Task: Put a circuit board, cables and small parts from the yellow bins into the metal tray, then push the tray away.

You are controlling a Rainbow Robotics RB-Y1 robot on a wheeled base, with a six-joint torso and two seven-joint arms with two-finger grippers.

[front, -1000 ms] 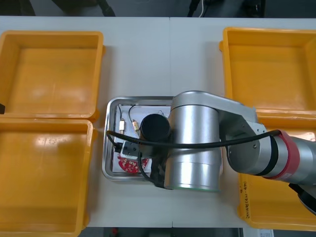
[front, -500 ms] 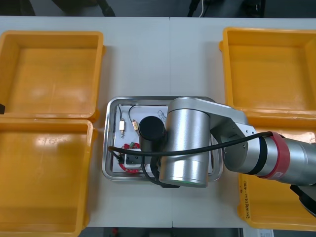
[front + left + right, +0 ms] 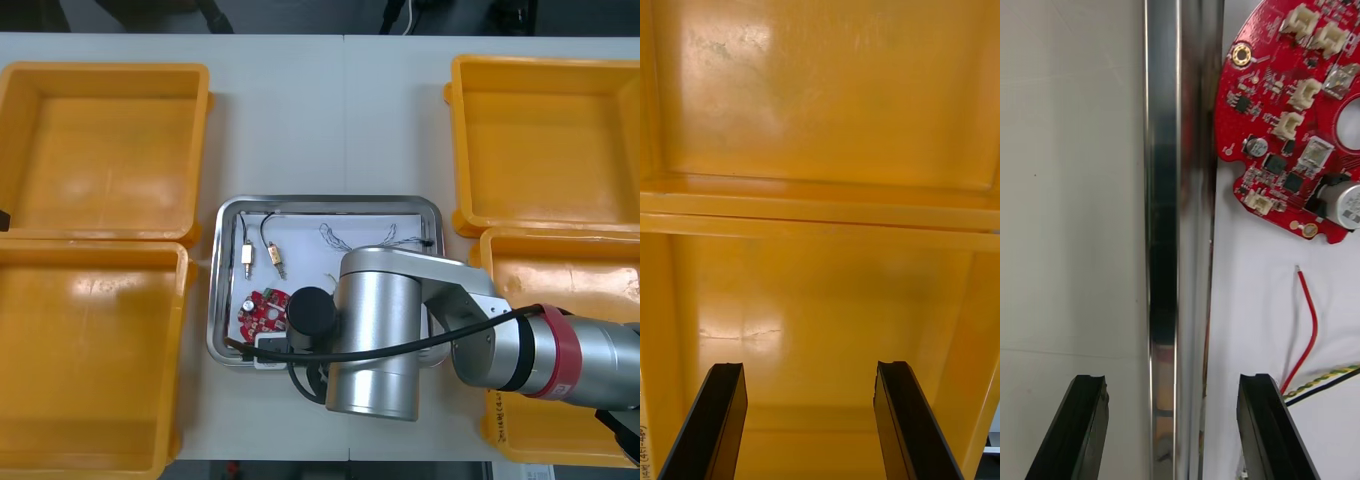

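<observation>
Far left: the left-hand pair of yellow bins (image 3: 100, 160), bare inside, with the left gripper (image 3: 809, 367) parked above them, fingers wide apart and holding nothing. Centre of the light table (image 3: 300, 120): the metal tray (image 3: 330, 199), loaded, with small metal parts (image 3: 246, 255) by its left wall, thin cables (image 3: 335, 238) toward the far rim and the round red circuit board (image 3: 262, 308) in the near-left corner, a red and yellow cable (image 3: 1306, 330) just beside it on the white liner (image 3: 1247, 315). Poised at the tray's near rim, near its middle: the right gripper (image 3: 1174, 379), fingers spread wide and gripping nothing, one outside over bare table, the other inside above the liner, the shiny rim between them. By all appearances the closing step, a grip on the rim before the push away. For a clean push: set the outer finger low against the rim's outside, hold the inner finger clear of the red wire and the board, then close on the rim and drive straight for the far edge, slowly. Expect little twist from so central a contact; no need to shift along the rim first, only to correct heading on the way. Stay low enough not to ride over the rim, light enough not to tip the near edge. Mind the right-hand bins, just beside the tray's right side.
</observation>
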